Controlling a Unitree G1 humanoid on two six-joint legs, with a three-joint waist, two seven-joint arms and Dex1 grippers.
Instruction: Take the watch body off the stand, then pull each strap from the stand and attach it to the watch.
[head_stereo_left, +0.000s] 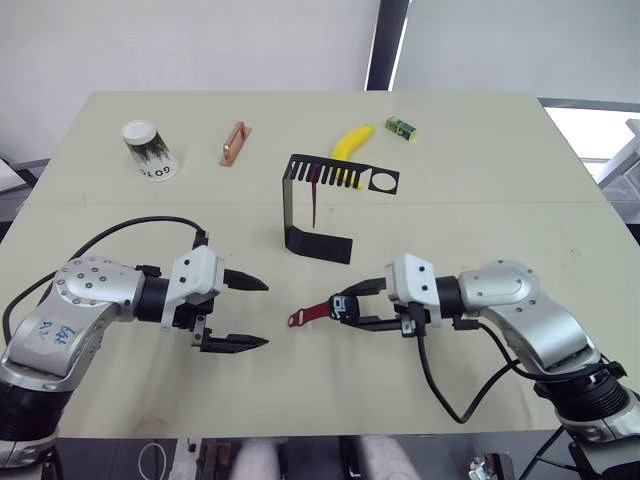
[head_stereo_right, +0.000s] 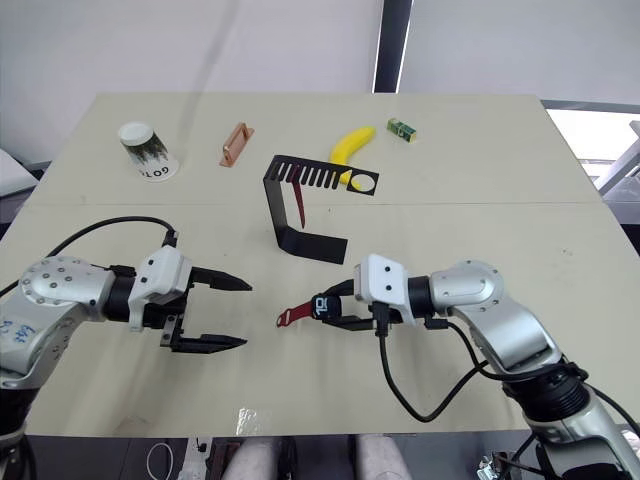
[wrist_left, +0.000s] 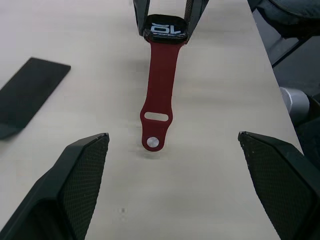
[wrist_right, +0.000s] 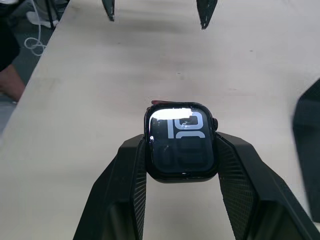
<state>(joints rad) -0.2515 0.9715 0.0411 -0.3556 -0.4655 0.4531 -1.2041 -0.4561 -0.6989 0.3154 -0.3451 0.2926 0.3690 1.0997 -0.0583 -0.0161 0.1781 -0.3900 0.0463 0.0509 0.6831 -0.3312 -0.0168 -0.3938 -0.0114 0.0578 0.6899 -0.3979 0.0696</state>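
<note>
Watch body (wrist_right: 181, 147) sits clamped in right end effector (head_stereo_left: 352, 308); left end effector (head_stereo_left: 246, 312) gapes nearby.

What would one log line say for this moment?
right gripper: shut on watch body | one strap attached | second strap on stand | left gripper: open

The right gripper (wrist_right: 181, 165) clamps the watch body (wrist_right: 181, 142) by its sides, face lit. A sliver of red, probably a strap (wrist_right: 161, 102), peeks beyond it above the table (wrist_right: 100, 90).
</note>
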